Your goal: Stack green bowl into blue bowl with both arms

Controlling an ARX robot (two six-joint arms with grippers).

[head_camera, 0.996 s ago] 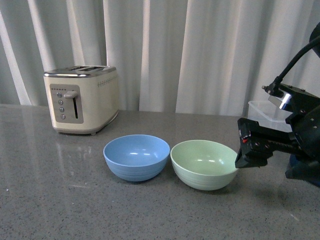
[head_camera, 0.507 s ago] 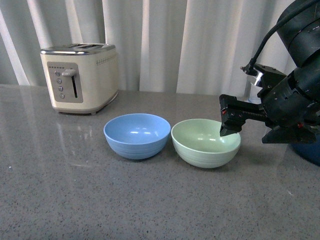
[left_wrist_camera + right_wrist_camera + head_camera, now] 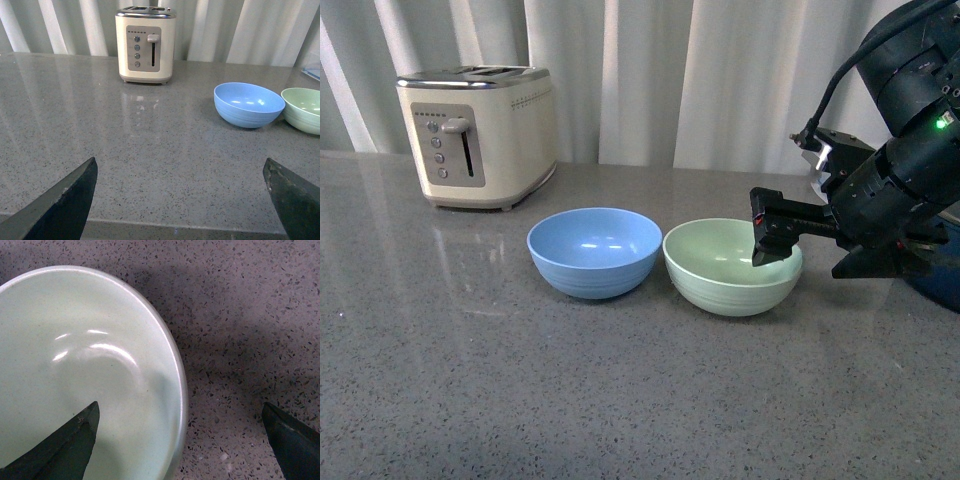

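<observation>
The pale green bowl (image 3: pixel 725 268) sits upright on the grey counter, touching the light blue bowl (image 3: pixel 592 251) on its left. My right gripper (image 3: pixel 772 241) is open and hangs just above the green bowl's right rim. In the right wrist view one fingertip (image 3: pixel 70 440) is over the bowl's inside (image 3: pixel 75 370) and the other is over the counter, so the rim lies between the jaws. My left gripper (image 3: pixel 180 197) is open and empty, low near the counter's front edge, well back from the blue bowl (image 3: pixel 248 104) and the green bowl (image 3: pixel 304 109). The left arm is outside the front view.
A cream toaster (image 3: pixel 480 135) stands at the back left, also in the left wrist view (image 3: pixel 146 44). A dark blue object (image 3: pixel 940 270) sits at the right edge behind my right arm. White curtains hang behind the counter (image 3: pixel 520 380).
My right gripper has moved left and up from beside the green bowl to over its right rim. The front view has tilted, so bowls and toaster sit higher in the picture.
</observation>
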